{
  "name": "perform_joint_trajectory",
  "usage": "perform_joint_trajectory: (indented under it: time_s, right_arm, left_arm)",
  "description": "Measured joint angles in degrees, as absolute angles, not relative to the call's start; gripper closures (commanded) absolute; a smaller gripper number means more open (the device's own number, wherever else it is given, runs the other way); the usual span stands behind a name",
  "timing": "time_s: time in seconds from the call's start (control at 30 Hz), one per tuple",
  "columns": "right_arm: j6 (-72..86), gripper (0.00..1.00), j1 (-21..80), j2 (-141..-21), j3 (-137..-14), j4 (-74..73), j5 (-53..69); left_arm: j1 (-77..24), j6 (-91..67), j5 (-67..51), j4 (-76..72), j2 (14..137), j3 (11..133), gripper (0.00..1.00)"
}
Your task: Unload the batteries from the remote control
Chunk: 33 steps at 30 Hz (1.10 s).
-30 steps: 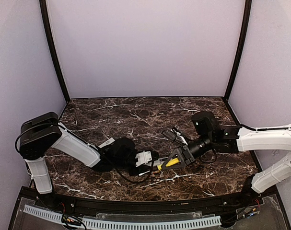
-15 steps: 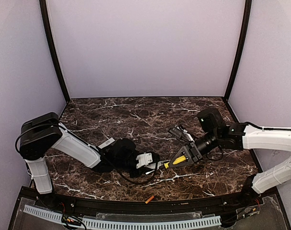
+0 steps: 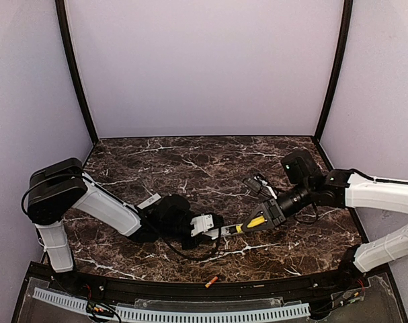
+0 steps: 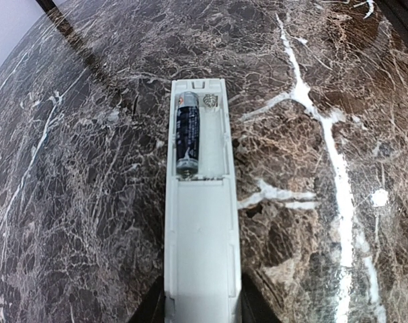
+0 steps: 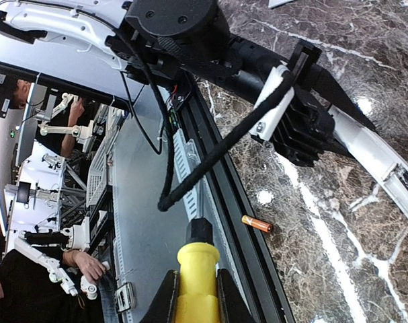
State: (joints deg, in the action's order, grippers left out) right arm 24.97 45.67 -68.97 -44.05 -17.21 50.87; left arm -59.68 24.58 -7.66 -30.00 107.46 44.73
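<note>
Left pincer (image 3: 212, 229) pinching remote control (image 4: 200, 222) by near end, compartment up, 1 dark battery (image 4: 187, 138) inside. Orange battery (image 3: 211, 281) on black rail (image 3: 156, 288) at tabletop (image 3: 190, 168) near edge, well apart from both pincers. Right pincer (image 3: 268, 218) clamped on yellow stick (image 5: 195, 269).

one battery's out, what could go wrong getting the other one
1. The loose battery lies right at the near edge of the table; a nudge could roll it off.
2. The seated battery fits snugly in the remote; the stick may slip while prying, or flick it away.
3. The left gripper holds the remote by one end only, so pushing at the far end might tilt it.
</note>
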Motion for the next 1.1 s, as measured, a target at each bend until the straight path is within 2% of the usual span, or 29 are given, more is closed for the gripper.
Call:
perform_joint_trajectory:
  time_s: [0.73,1.1]
  right_arm:
    - [23.1,1.0,42.4,-62.0,-45.0,-23.0,33.8]
    - [23.4,1.0,41.9,-60.1,-45.1,-23.2,25.5]
  left_arm:
    - [-59.7,20.3,-6.9,-31.0,106.8,43.3,0.99]
    - [-59.7,9.2,-1.9,-21.1,104.2,46.2,0.95]
